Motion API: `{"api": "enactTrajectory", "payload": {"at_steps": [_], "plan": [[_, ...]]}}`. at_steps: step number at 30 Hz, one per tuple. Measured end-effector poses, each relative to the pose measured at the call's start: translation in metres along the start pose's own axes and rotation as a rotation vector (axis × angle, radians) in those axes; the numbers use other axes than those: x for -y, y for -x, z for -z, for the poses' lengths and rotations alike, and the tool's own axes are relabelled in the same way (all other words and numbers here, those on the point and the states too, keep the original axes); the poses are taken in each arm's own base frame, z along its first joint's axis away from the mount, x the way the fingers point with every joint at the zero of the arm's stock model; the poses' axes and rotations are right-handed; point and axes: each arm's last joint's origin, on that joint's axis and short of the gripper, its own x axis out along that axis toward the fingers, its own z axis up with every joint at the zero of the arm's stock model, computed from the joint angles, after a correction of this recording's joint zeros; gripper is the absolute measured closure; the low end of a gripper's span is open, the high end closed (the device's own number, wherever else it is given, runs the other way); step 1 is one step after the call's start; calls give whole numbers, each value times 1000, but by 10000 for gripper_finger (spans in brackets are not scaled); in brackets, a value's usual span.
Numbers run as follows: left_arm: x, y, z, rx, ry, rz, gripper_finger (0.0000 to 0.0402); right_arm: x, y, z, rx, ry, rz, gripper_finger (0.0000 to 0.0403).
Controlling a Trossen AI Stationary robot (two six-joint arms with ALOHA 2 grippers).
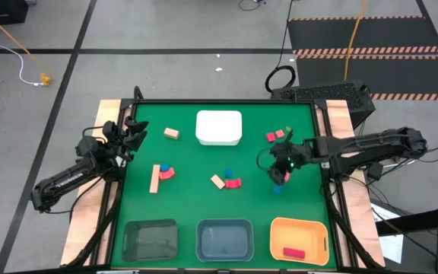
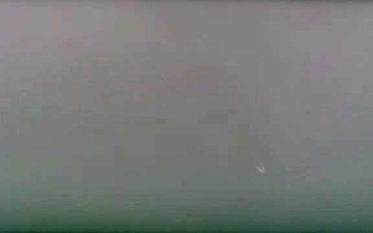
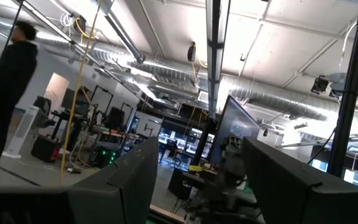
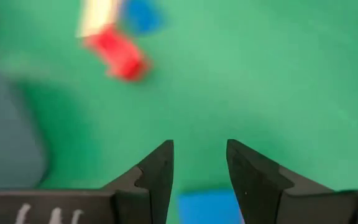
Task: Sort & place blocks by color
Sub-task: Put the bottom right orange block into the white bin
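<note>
On the green table (image 1: 196, 164), blocks (image 1: 226, 180) lie scattered near four bins (image 1: 298, 240).

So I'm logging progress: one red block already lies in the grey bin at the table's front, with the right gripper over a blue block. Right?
Not quite. The red block lies in the yellow-orange bin, not the grey bin, as the high view shows. The rest holds: the right gripper hangs open over a blue block.
</note>
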Motion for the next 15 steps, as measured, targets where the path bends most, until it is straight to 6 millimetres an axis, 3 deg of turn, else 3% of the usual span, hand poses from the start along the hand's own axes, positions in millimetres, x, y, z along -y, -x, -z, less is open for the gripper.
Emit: {"api": "enactTrajectory", "payload": {"at_steps": [5,10,15], "plan": [[0,0,0,0,0,0,169,25,4,12,-159,-282,213,263],[0,0,0,0,0,-1,169,29,6,17,-221,-320,253,254],[0,0,0,0,0,-1,169,26,4,17,-216,-273,230,219]]}}
